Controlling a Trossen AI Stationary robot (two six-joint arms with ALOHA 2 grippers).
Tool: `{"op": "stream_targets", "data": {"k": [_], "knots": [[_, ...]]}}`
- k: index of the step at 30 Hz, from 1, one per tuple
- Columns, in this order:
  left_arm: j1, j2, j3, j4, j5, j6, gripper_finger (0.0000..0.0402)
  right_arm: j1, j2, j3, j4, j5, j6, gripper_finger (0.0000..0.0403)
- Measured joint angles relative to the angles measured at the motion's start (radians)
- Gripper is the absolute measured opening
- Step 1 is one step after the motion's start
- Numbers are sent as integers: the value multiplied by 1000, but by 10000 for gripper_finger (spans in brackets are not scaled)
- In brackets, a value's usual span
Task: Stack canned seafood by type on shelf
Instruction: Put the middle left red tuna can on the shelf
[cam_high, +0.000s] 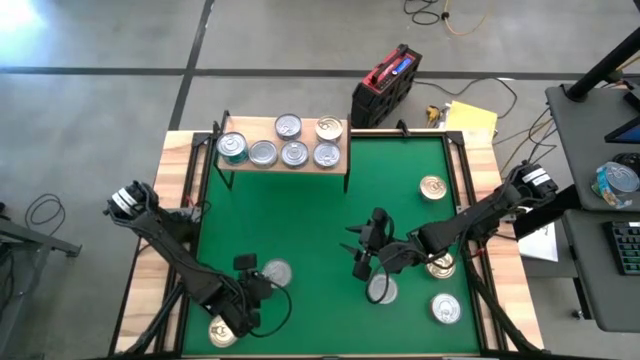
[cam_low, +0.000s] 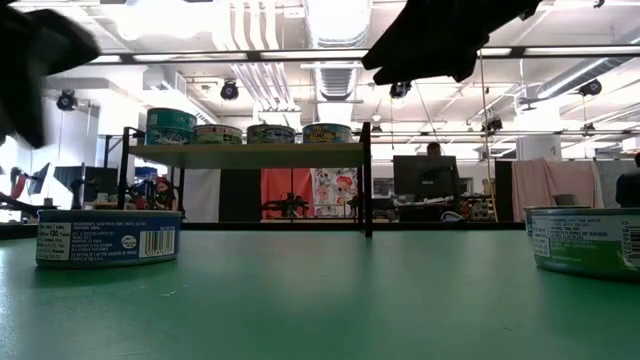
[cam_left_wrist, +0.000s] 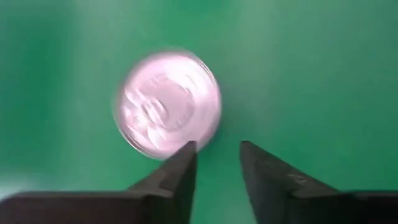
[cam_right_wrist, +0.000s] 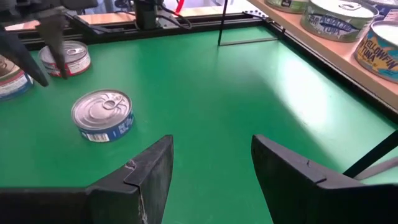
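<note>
1. Green mat (cam_high: 300, 220) on a wooden table; the shelf (cam_high: 283, 160) stands at the mat's far-left edge w/ seven tins (cam_high: 294, 153) on top, two teal-sided ones stacked.
2. Left gripper (cam_high: 258, 283) is low at the near-left, just beside a silver-topped tin (cam_high: 276, 272). Fingers (cam_left_wrist: 180, 177) a little apart, gripping nothing; the tin lies just ahead of the tips, not between them.
3. Right gripper (cam_high: 362, 250) hovers mid-mat, jaws apart & empty, above another silver tin (cam_high: 381, 290).
4. More tins lie loose: near-left corner (cam_high: 222, 331), right side (cam_high: 433, 187), near-right (cam_high: 446, 308).
</note>
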Motion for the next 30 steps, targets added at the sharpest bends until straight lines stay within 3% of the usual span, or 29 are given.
{"op": "stream_targets", "data": {"k": [5,11,19,30], "knots": [[-4,0,6,-111,191,-183,11,-3,0,1,6,0,-7,205],[-54,4,4,-299,338,-406,2,-3,0,1,6,0,-10,205],[-139,36,1,-321,351,-482,0,-3,0,1,7,0,-14,205],[-162,105,-17,-322,350,-485,0,-3,0,1,18,0,-14,205]]}}
